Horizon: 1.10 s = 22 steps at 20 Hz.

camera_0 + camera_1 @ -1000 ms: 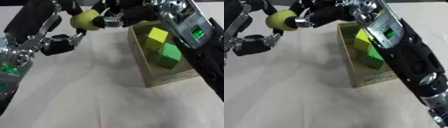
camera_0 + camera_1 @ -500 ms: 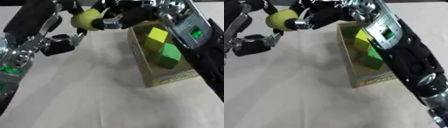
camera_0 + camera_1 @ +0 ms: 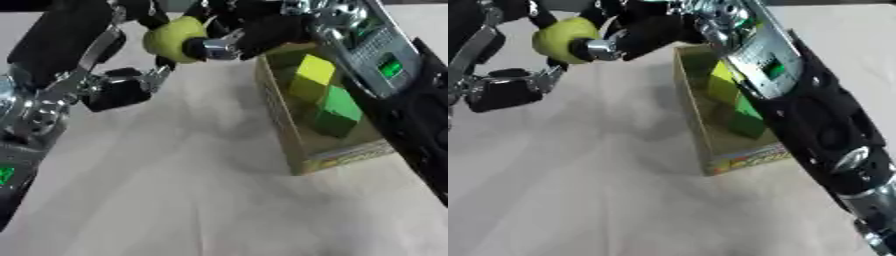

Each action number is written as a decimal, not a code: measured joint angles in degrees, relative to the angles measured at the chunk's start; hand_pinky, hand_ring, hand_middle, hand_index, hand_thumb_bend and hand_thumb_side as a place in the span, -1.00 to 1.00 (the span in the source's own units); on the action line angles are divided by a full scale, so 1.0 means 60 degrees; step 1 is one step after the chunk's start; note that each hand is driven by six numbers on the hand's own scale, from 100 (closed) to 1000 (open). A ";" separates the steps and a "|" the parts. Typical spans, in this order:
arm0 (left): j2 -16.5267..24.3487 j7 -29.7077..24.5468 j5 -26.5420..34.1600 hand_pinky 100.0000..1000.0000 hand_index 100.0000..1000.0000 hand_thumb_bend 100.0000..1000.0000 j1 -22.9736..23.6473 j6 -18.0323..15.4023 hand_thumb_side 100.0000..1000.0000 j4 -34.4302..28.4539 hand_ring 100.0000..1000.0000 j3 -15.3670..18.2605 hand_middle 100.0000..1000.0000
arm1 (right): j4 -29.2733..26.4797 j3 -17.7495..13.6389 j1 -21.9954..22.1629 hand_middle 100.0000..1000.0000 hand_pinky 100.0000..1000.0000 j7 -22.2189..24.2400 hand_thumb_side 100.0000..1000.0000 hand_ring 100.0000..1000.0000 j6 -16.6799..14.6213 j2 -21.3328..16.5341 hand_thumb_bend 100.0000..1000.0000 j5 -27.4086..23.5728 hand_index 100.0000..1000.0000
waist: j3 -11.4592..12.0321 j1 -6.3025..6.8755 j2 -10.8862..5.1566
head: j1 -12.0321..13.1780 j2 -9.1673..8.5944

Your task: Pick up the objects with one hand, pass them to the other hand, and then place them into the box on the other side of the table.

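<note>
A yellow-green ball point(image 3: 172, 38) hangs above the table at the top, left of the box. My left hand point(image 3: 112, 89) comes in from the left; its upper fingers curl over the ball and its thumb sits lower, its tip against the ball's underside. Reaching in from the upper right, my right hand point(image 3: 254, 31) has its fingers curled, with a silver fingertip point(image 3: 208, 49) pressed on the ball's right side. The cardboard box point(image 3: 278, 112) stands on the right of the table and holds a yellow block point(image 3: 311, 76) and a green block point(image 3: 337, 107).
A white cloth point(image 3: 175, 190) covers the table. My right forearm point(image 3: 815, 110) crosses over the box's right side and hides part of it. Bare cloth lies left of and in front of the box.
Almost nothing has changed. The ball stays between both hands at the same spot, and the right hand's fingers have closed in slightly on it.
</note>
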 measured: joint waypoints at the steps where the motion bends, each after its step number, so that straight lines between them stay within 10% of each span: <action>1: -0.0001 -0.0001 -0.0004 0.26 0.04 -1.00 -0.0004 -0.0002 -1.00 0.0002 -0.01 -0.0013 -0.20 | 0.0000 0.0001 0.0000 0.33 0.82 -0.0051 -0.36 0.38 0.0049 0.0001 -0.79 -0.0088 0.45 | 0.0000 0.0000 0.0000 | -0.0003 0.0000; 17: -0.0090 0.0194 -0.0167 0.38 0.33 -0.47 -0.0012 0.0454 -1.00 0.0111 0.12 -0.0051 -0.04 | -0.0045 0.0011 0.0037 0.17 0.79 -0.0368 -0.50 0.29 0.0343 -0.0010 -1.00 -0.0706 0.08 | 0.0010 0.0000 0.0000 | 0.0009 -0.0157; 22: -0.0091 0.0291 -0.0312 0.58 0.62 0.12 -0.0012 0.0680 -0.40 0.0118 0.38 -0.0050 0.23 | -0.0100 0.0012 0.0040 0.16 0.79 -0.0356 -0.51 0.29 0.0354 -0.0017 -1.00 -0.0765 0.08 | 0.0011 0.0000 0.0000 | 0.0020 -0.0246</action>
